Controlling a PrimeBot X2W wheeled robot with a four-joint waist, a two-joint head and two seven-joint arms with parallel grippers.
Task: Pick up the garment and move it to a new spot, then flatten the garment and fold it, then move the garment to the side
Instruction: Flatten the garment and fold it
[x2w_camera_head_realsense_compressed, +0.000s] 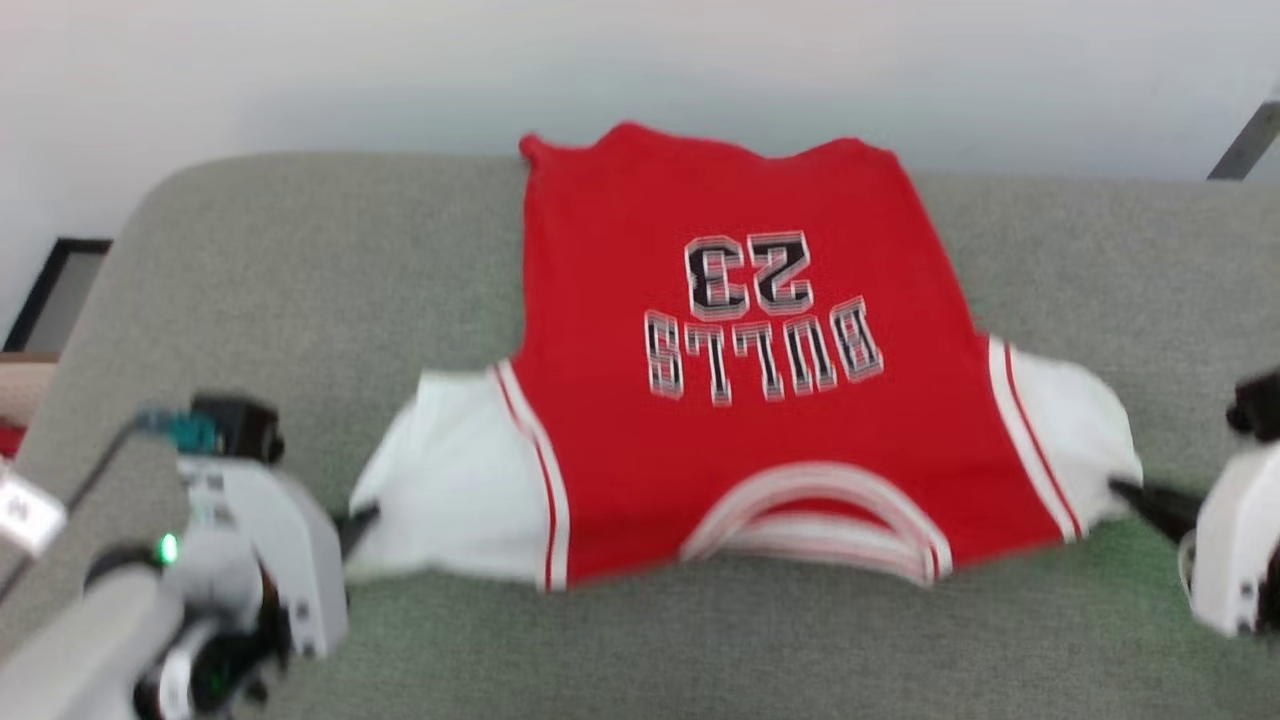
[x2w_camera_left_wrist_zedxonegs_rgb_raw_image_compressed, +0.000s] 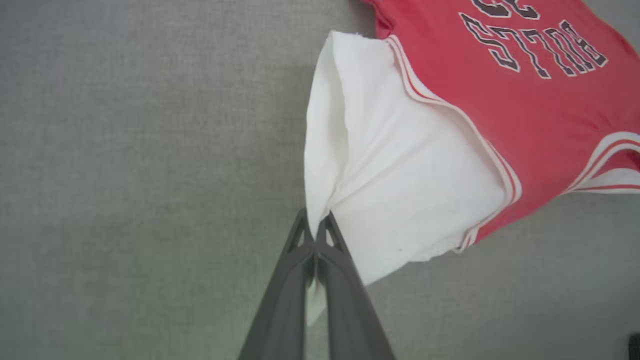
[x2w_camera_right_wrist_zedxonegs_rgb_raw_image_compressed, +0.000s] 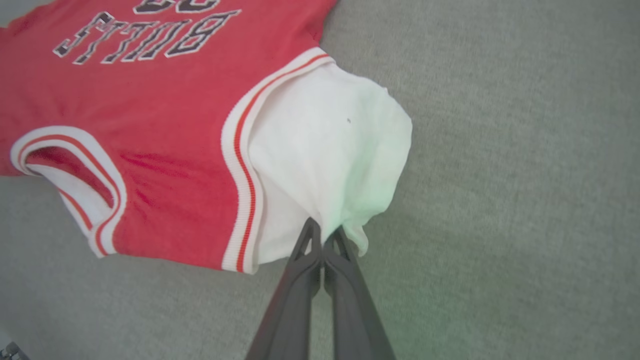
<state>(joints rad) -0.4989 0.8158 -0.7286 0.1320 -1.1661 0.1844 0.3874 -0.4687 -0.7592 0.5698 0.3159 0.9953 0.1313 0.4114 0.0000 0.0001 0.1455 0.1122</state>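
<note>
A broad grey upholstered surface (x2w_camera_head_realsense_compressed: 300, 280), woven in texture, stretches across the head view beneath a pale wall (x2w_camera_head_realsense_compressed: 300, 70). Spread over its middle is the garment (x2w_camera_head_realsense_compressed: 740, 420), a red jersey-style shirt, front side up, with its hem toward the wall and its neckline toward the robot, so the printing reads upside down from the head camera. Two white short sleeves stick out to either side, each joined to the red body by red-and-white stripe trim. The left gripper (x2w_camera_left_wrist_zedxonegs_rgb_raw_image_compressed: 315, 225) sits at the lower left of the head view, its two dark fingers pressed together with almost no gap, pinching the outer edge of the white sleeve (x2w_camera_left_wrist_zedxonegs_rgb_raw_image_compressed: 400, 190) on the robot's left; the cloth gathers to a point where it enters the fingers. The right gripper (x2w_camera_right_wrist_zedxonegs_rgb_raw_image_compressed: 324, 232) is at the right edge of the head view and is likewise closed tight, pinching the outer corner of the other white sleeve (x2w_camera_right_wrist_zedxonegs_rgb_raw_image_compressed: 325, 150), which bunches slightly at the grip. The striped collar (x2w_camera_head_realsense_compressed: 820, 510) curves open at the near edge of the shirt. On the chest is black-and-white lettering, "BULLS" (x2w_camera_head_realsense_compressed: 765, 350), with the number "23" (x2w_camera_head_realsense_compressed: 748, 272) just beyond it. A small green light (x2w_camera_head_realsense_compressed: 167, 548) glows on the left arm's housing. The head view is slightly blurred.
</note>
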